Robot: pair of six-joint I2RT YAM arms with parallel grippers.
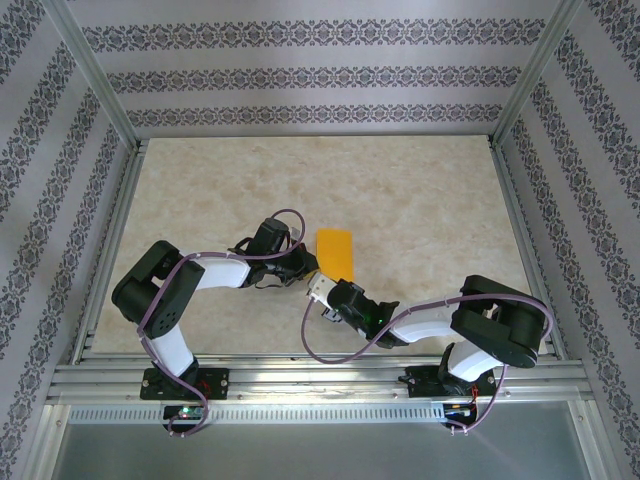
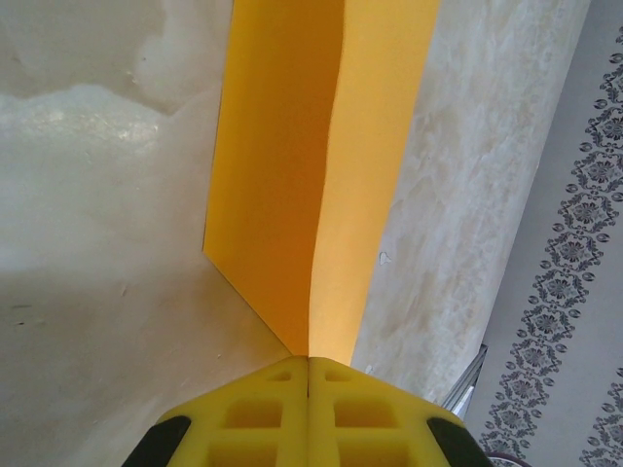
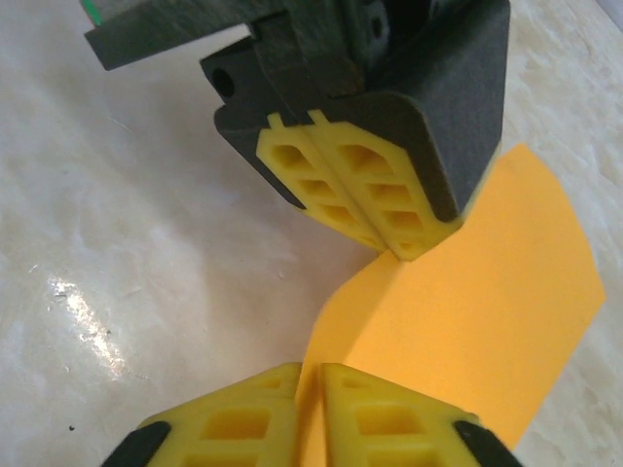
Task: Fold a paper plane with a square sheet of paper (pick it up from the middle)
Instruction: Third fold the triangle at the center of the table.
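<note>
Pinching the thin orange-yellow sheet of paper (image 2: pixel 282 175) at one end, the left gripper (image 2: pixel 310 389) has its yellow fingers (image 2: pixel 277 384) pressed tight together on it, most likely so the fold does not spring open. The paper is bent along a middle line into a long shape. It lies on the pale stone-look table (image 1: pixel 420 190), near the middle, just past both claws. The right gripper (image 3: pixel 310 389) meets the same end from the other side. Its two fingers nearly touch, with the paper's edge in the thin gap between them, so it looks clamped on too. Two holds this close probably help press the crease flat. The claws sit almost nose to nose, so they could bump. Metal rails (image 1: pixel 300 375) and patterned walls (image 1: pixel 300 75) stand well away.
</note>
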